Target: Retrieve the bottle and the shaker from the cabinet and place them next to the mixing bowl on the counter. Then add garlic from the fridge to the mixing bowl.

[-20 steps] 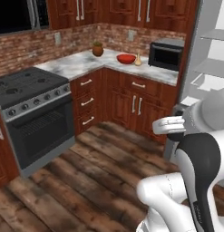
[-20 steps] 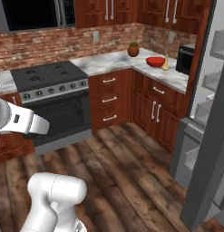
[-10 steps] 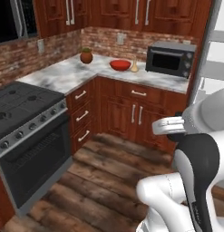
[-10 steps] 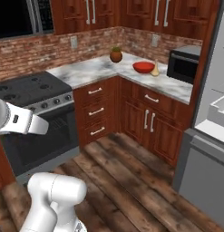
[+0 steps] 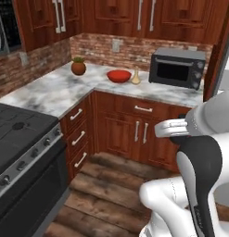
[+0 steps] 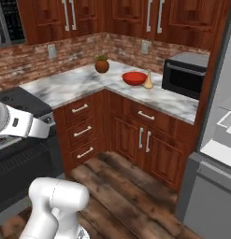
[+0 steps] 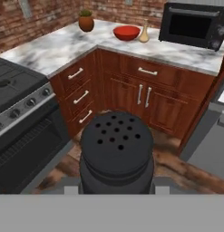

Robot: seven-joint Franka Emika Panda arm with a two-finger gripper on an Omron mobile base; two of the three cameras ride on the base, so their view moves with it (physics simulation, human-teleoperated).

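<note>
- Black and perforated on top, the shaker (image 7: 117,154) sits right in front of the hand camera, its holed cap facing the lens. It seems carried upright, probably so it can be set down on its base without turning.
- Its sides run down to where the gripper's fingertips are, and it hangs in mid-air above the wooden floor (image 7: 186,174). I judge the gripper to be clamped on it, as the grey fingertips show on either side of the shaker's lower body.
- Far ahead of the gripper, on the white marble counter (image 5: 65,90), stands the red mixing bowl (image 5: 119,76).
- The tan bottle (image 5: 136,77) is already just beside the bowl, on the side nearer the microwave (image 5: 177,68). That half of the fetching looks done.
- The shaker's spot is likely the bare marble near the bowl, so the base has to close the gap before the arm can reach.
- A brown pot with a green plant (image 5: 79,66) sits further along the counter on the bowl's other side, well apart from it.
- Off to the gripper's other flank is the black stove (image 7: 13,97), with drawers with silver handles (image 7: 80,97) between it and the corner.
- Garlic remains to be fetched afterwards.
</note>
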